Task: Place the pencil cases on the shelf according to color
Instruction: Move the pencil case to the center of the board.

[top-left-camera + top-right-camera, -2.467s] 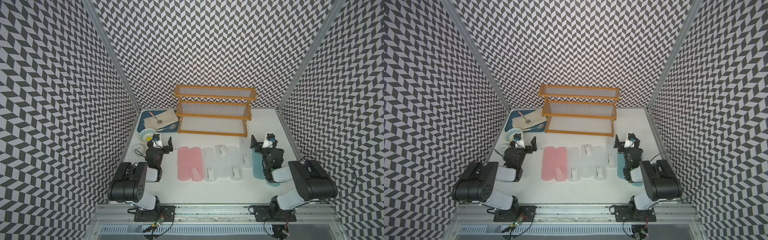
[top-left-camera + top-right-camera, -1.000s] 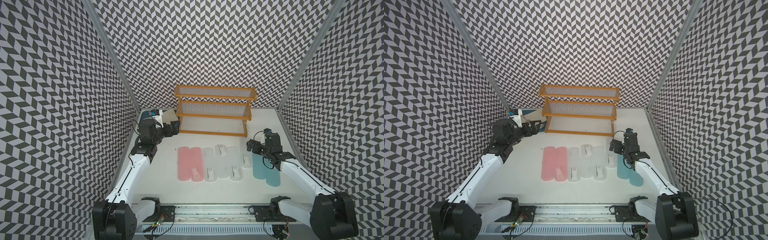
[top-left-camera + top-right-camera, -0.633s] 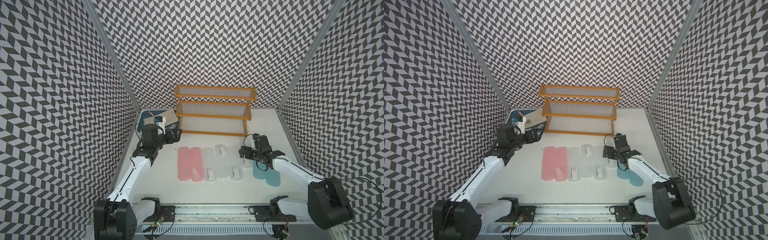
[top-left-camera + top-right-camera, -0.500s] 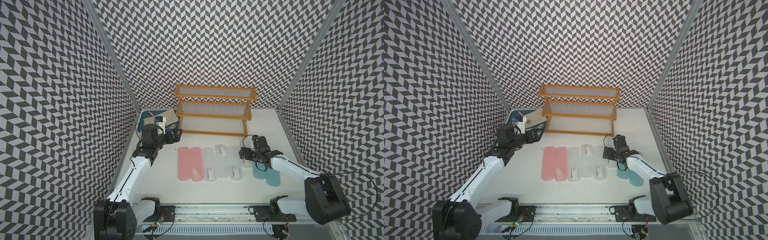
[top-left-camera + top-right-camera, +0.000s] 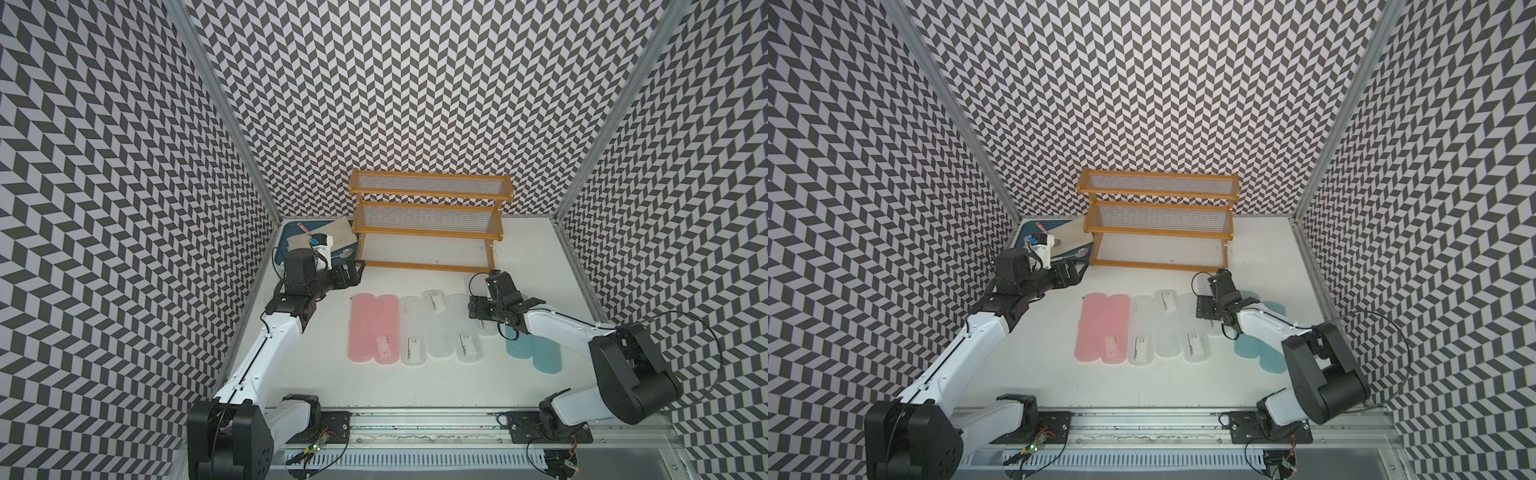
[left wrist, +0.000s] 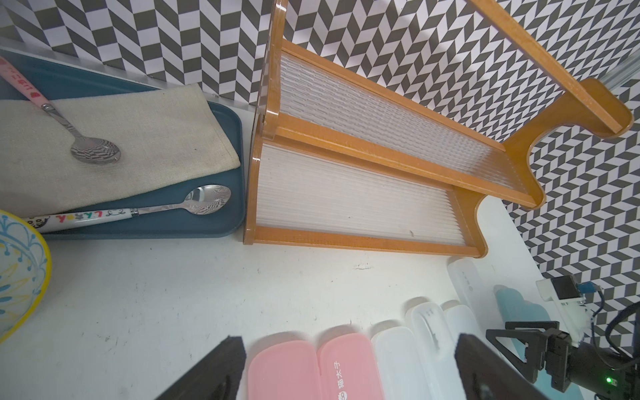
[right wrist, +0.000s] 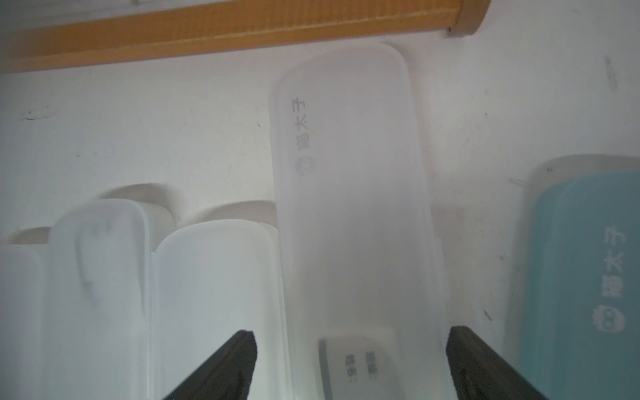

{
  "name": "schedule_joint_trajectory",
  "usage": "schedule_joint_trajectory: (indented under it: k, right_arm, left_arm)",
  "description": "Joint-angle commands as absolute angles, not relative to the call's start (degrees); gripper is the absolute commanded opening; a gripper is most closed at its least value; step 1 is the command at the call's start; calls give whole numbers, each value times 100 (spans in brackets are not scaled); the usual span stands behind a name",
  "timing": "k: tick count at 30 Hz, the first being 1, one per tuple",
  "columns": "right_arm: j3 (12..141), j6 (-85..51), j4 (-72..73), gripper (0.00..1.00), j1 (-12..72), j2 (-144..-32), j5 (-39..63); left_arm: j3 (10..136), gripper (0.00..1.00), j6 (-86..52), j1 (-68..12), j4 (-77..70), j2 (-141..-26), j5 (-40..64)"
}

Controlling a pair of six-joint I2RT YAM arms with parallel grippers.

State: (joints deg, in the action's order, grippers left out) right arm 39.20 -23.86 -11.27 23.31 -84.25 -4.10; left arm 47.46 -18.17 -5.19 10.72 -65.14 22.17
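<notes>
One frosted white pencil case | I hold right gripper astride its narrow width for crosswise grip, jaws apart, seemingly not touching | left gripper wide, empty

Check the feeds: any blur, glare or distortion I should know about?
Right wrist view: hazy and soft, the frosted white case between the fingers blurred, its label barely legible. Left wrist view: sharp, but wide-angle bends the shelf, and the spoons mirror the wall pattern. Both top views: crisp, evenly lit.
</notes>
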Motion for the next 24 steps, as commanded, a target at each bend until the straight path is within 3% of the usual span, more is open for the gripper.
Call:
schedule_joint_trajectory:
  k: [1, 8, 13, 18, 24]
  right_arm:
    - [3608, -2817, -1146, 90, 2530, -8412, -89]
    - [3478, -3137, -1133, 89, 2863, -8252, -4]
    - [3758, -3235, -1899, 94, 2820, -7642, -1031]
    - [3879, -2840, -2161, 97, 1973, -7209, -1065]
    - [3926, -2484, -2193, 96, 996, -7663, -490]
  left_arm:
    - [4790, 100, -1729, -550, 1140, -6513, 2206]
    - [4820, 100, -1711, -563, 1193, -6555, 2207]
    - [4819, 99, -1696, -592, 1213, -6558, 2209]
    - [4819, 100, -1726, -611, 1199, -6572, 2285]
    - [4819, 100, -1762, -668, 1177, -6644, 2408]
